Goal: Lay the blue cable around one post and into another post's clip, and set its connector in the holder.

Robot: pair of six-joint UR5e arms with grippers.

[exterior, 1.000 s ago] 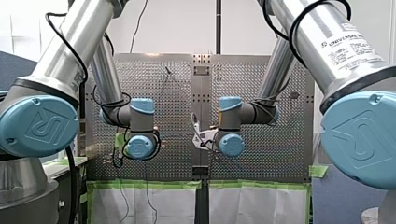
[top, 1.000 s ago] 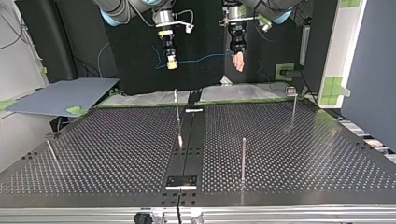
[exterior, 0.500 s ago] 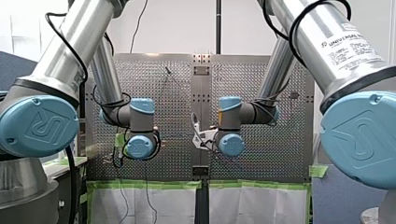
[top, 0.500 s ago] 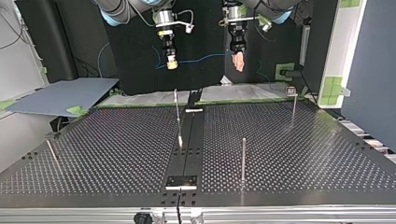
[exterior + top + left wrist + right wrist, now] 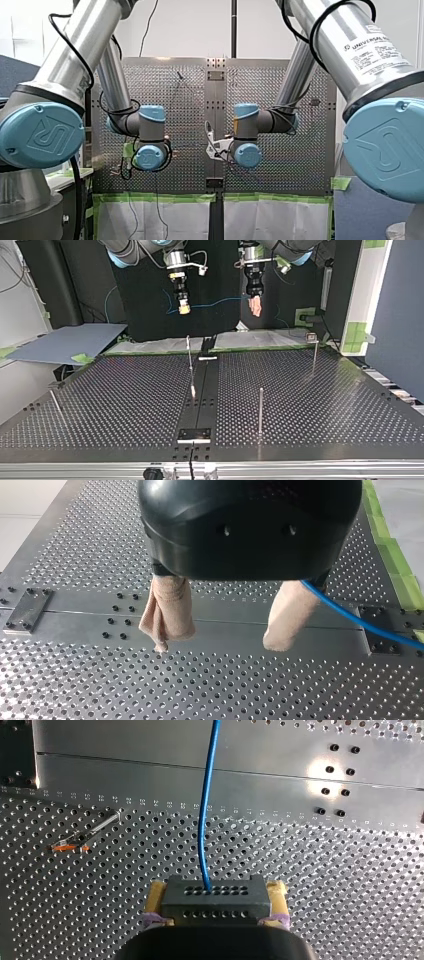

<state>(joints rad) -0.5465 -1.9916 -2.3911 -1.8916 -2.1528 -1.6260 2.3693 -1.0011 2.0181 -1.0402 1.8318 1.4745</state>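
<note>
My right gripper is shut on a dark grey connector, its yellow pads on both sides. The blue cable leaves the connector and runs ahead over the perforated table. In the top view my right gripper hangs high at the left and my left gripper at the right, the blue cable strung between them. My left gripper is open, its beige fingers wide apart; the blue cable passes just behind one finger, not pinched. Both grippers hover above the table's far edge.
Thin metal posts stand on the table: one near the middle strip, one nearer the camera, one with a small head at the right, a leaning one at the left. A dark plate sits on the near edge.
</note>
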